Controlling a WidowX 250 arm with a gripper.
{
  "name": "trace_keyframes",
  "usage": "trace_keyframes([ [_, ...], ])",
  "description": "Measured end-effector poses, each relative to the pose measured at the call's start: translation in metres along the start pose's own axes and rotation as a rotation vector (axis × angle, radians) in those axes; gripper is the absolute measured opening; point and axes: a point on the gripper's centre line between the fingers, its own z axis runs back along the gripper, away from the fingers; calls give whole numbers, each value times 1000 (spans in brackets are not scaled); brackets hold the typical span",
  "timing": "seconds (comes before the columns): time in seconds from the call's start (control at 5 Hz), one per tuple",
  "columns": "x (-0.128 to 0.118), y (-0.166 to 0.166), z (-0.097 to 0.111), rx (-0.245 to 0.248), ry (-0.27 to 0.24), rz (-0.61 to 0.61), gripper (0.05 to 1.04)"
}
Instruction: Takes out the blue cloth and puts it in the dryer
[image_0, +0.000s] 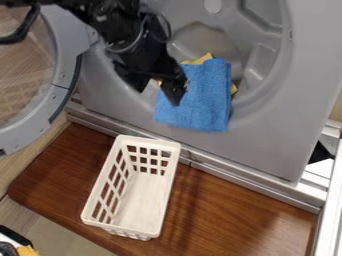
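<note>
Dryer (260, 142); fingers (175, 93) (apart) by blue cloth (204, 97)

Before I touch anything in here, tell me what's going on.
A black robot arm is working with a blue cloth at a dryer whose door stands open. The cloth hangs over the lower lip of the opening, partly in, partly out, in front of something yellow. The gripper is open at the cloth's left edge, apparently not holding it. A white basket stands below.
</note>
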Motion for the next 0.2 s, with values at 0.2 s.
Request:
trace_keyframes([
  [0.2, -17, 5, -4, 32, 49, -15, 1000],
])
